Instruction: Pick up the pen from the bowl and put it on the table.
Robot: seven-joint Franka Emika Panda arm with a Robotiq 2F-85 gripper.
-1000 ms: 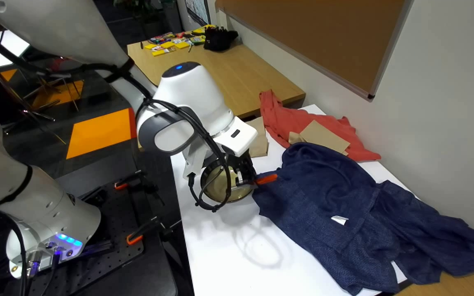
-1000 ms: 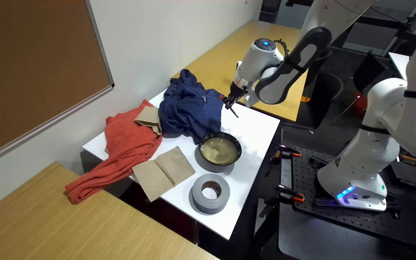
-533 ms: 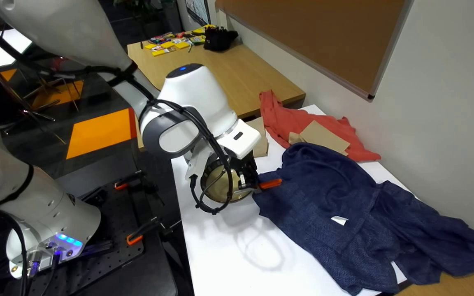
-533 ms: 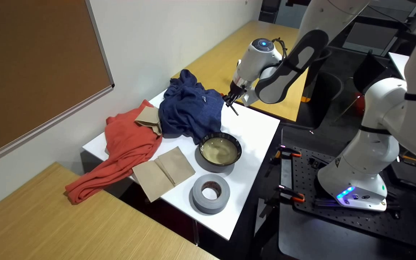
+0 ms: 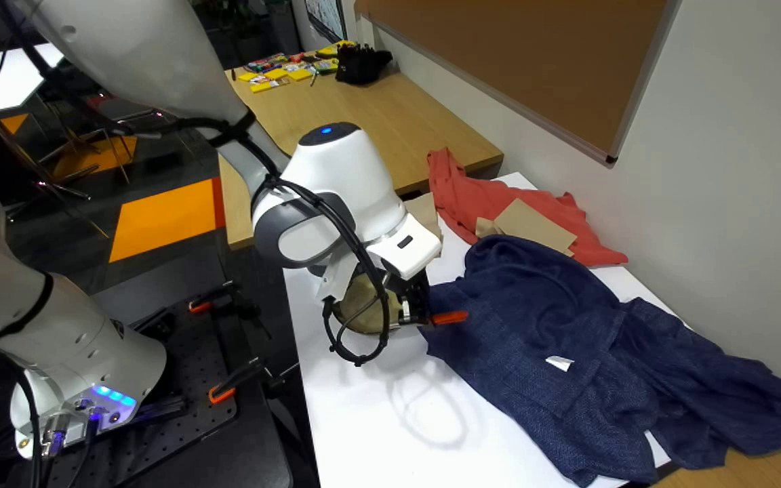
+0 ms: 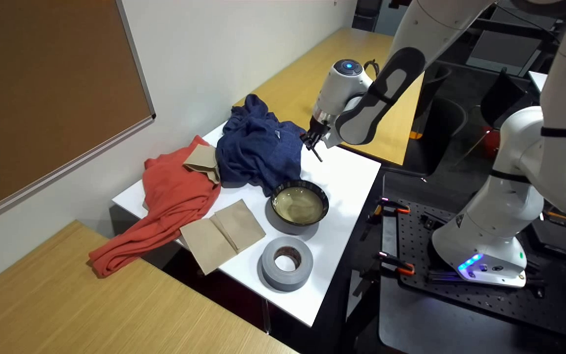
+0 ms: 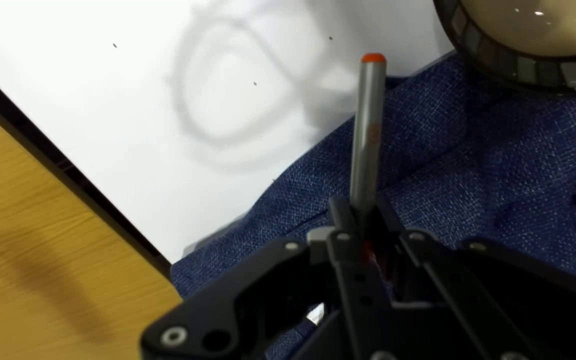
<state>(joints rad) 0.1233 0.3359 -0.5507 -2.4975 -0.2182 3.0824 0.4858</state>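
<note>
The gripper is pinched narrow around the pen, which is out of the bowl. In the wrist view the pen's long axis runs almost straight up the picture — orange-tipped grey end foremost, left of the bowl. In an exterior view its red end points away from the bowl, seen against the navy cloth beside the bowl. In an exterior view the grey end slants downward over the white table, beyond the bowl — and the tape roll sits on the bowl's near side.
</note>
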